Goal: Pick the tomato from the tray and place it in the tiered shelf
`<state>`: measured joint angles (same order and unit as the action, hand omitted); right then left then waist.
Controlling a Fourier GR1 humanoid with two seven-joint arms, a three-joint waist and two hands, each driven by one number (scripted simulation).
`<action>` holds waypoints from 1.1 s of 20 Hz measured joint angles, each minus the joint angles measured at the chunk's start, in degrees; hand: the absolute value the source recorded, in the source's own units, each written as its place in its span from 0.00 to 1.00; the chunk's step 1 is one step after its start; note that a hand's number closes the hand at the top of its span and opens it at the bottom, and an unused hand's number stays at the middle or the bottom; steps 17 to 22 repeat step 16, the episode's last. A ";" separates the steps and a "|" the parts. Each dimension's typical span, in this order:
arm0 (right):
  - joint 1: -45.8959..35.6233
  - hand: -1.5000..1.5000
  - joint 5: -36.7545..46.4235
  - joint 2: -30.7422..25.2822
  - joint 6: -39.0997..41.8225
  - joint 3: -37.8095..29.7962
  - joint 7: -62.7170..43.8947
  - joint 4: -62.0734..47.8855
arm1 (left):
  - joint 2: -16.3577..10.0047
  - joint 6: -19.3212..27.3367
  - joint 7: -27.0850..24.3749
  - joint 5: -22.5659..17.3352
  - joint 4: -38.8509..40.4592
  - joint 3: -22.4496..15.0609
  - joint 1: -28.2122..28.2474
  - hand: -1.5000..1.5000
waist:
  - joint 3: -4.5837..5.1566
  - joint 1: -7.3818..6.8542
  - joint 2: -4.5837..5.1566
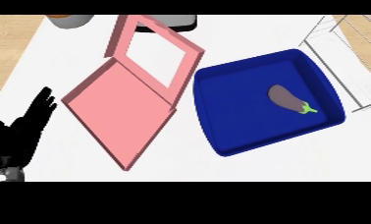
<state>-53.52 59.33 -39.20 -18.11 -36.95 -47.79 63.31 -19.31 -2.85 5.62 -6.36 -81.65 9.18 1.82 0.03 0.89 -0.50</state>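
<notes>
1. Eggplant [285, 97] – dull purple, green stem – lies in the blue tray [239, 112], right half.
2. Long axis diagonal; stem points lower right.
3. Left hand [27, 127], lower-left edge: fingers straight, apart, holding nothing.

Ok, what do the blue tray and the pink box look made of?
The blue tray looks like smooth plastic, possibly coated metal: one even deep blue, rounded raised walls. The pink box looks like matte painted board or plastic: flat thin panels, even colour, no grain. Neither is certain.
</notes>
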 measured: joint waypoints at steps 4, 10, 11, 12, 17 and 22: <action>3.28 0.00 -1.05 -0.35 5.99 -0.05 -5.32 13.71 | 0.39 0.13 0.06 0.04 -0.89 0.18 1.26 0.50 | 0.05 0.78 -0.37; 8.16 0.00 -2.35 -3.65 19.00 -3.54 -12.62 32.98 | 0.19 0.48 0.43 -0.49 -1.16 1.51 2.07 0.50 | 0.10 2.53 -0.93; 9.01 0.00 -3.08 -3.97 21.32 -4.64 -13.26 35.99 | 0.18 0.47 0.43 -0.51 -1.33 1.60 2.47 0.50 | 0.10 2.77 -1.03; 10.04 0.00 -3.88 -4.05 23.71 -5.61 -13.71 38.74 | 0.00 0.40 0.37 -0.59 -1.15 1.92 2.79 0.50 | 0.11 3.10 -1.14; 12.26 0.00 -7.63 -4.98 31.74 -9.88 -14.69 48.79 | 0.15 0.69 0.48 -0.54 -1.55 2.28 4.14 0.50 | 0.13 4.16 -1.60; 12.26 0.00 -7.63 -4.98 31.74 -9.88 -14.69 48.79 | 0.15 0.69 0.48 -0.54 -1.55 2.28 4.14 0.50 | 0.13 4.16 -1.60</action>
